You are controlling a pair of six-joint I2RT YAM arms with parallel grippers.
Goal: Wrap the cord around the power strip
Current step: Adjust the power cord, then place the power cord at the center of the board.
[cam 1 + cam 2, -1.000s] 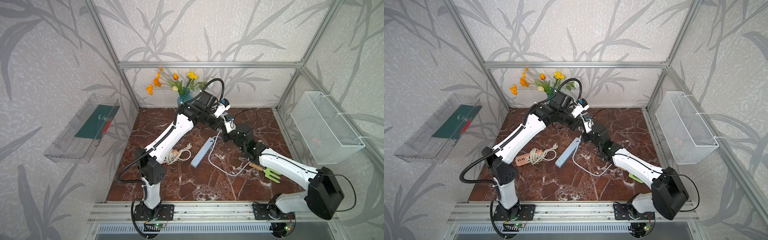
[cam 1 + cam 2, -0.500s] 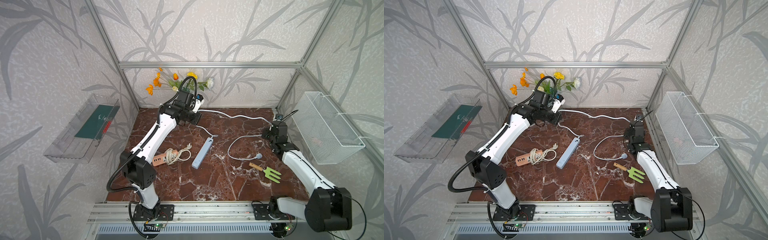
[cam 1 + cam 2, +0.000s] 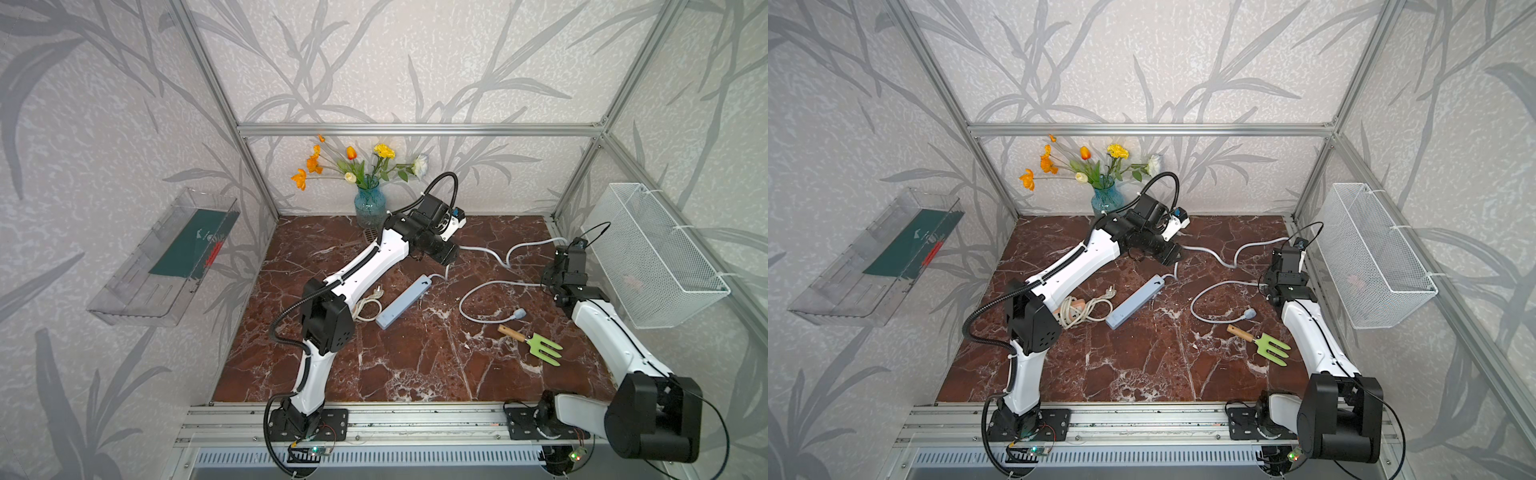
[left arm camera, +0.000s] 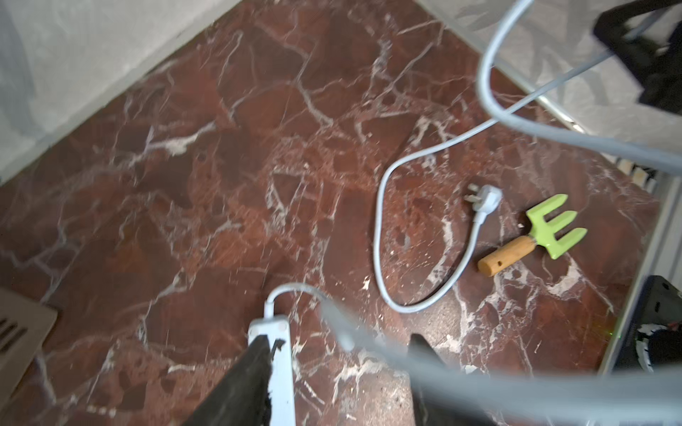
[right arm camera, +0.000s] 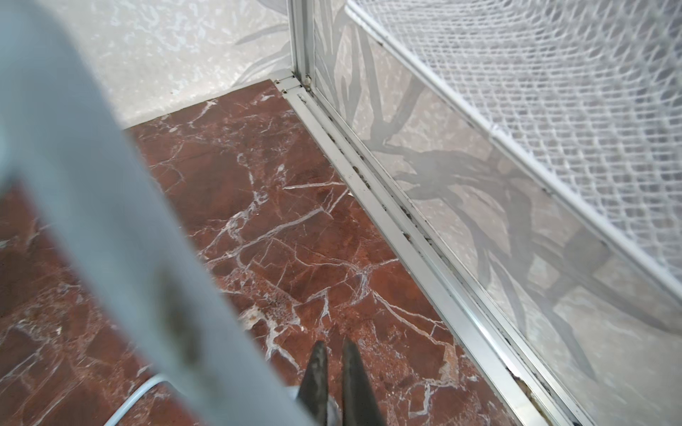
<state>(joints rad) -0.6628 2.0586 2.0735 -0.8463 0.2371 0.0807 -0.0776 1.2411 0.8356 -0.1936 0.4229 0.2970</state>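
Blue-grey power strip (image 3: 402, 302) lies at centre, its near end cut off in the left wrist view. The left gripper (image 4: 339, 337) stands apart, blurred cord (image 4: 516, 392) crossing between; contact unclear. The right gripper (image 5: 334, 350), far right, is pinched on the cord, the grip itself cut off.

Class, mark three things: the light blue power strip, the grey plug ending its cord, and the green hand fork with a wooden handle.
light blue power strip (image 3: 404, 302): in a top view, mid-body.
grey plug (image 3: 518, 313): in a top view, its head.
green hand fork (image 4: 546, 232): left wrist view, green head.
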